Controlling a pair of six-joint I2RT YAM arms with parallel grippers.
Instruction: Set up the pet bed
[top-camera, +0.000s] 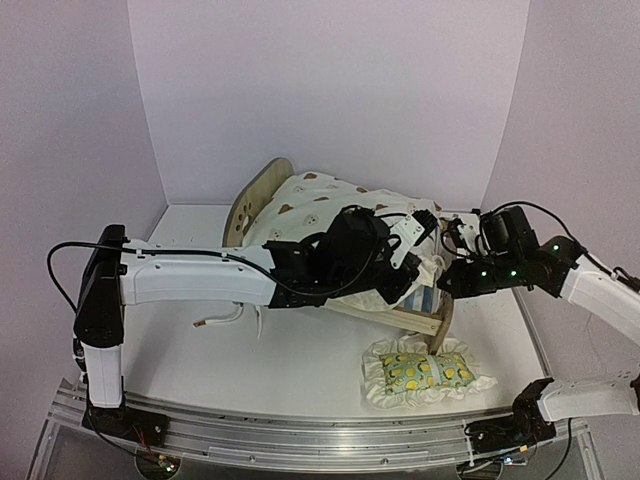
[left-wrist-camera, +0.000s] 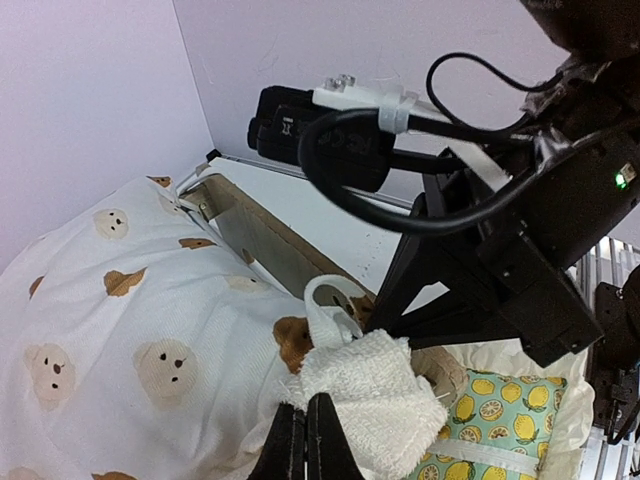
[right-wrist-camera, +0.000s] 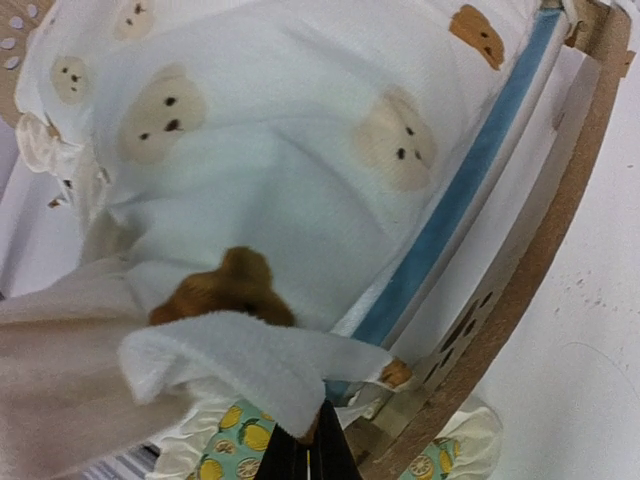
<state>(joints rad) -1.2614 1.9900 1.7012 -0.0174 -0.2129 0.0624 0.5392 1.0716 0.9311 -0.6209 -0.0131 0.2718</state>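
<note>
A light-wood pet bed (top-camera: 250, 205) with a rounded headboard stands aslant on the white surface (top-camera: 300, 360), and a cream bear-print cushion (top-camera: 320, 205) is heaped over it. The left pincer (top-camera: 400, 280) and the right pincer (top-camera: 440, 280) meet at the cushion's near-right end (their fingertips are lost among the folds). Just in front lies a green lemon-print ruffled pillow (top-camera: 425, 372).
</note>
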